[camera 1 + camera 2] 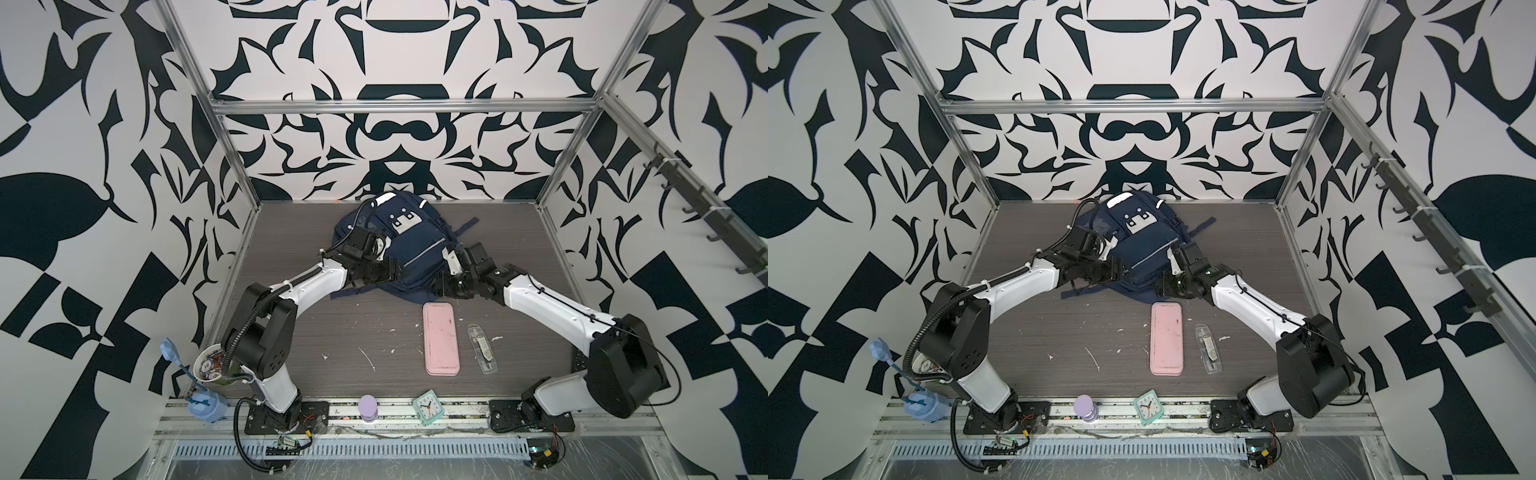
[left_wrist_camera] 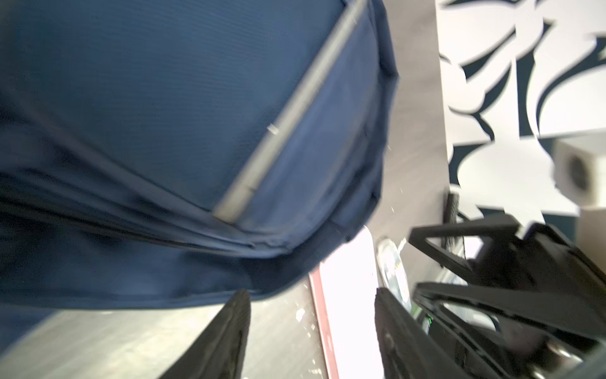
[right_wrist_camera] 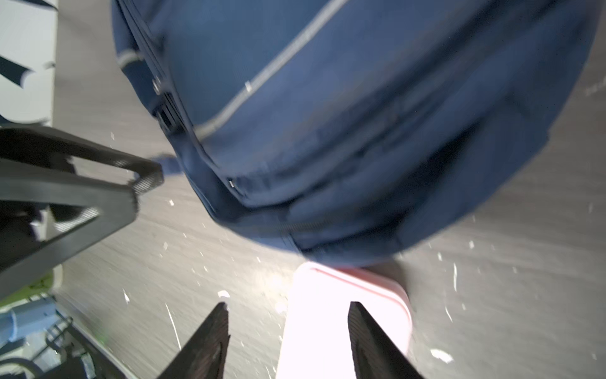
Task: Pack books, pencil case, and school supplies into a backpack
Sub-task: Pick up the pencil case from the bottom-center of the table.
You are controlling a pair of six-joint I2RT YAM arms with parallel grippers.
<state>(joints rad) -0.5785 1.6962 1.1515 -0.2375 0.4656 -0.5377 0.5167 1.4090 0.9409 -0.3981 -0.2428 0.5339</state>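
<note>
Left gripper (image 2: 311, 292) and right gripper (image 3: 288, 305) flank the backpack (image 1: 409, 249) at frame centre. Both sets of jaws stand apart, holding nothing

Both top views look steeply down from high above the near edge of the table (image 1: 353, 332) toward the back wall (image 1: 395, 158), far enough to take in the whole table. They share nearly everything, shifted slightly sideways. The left wrist camera looks out past the left fingers (image 2: 229, 341), the right wrist camera past the right fingers (image 3: 203, 344). Each is blurred and close against the backpack (image 2: 164, 98). Both also catch the case (image 3: 314, 328).
</note>
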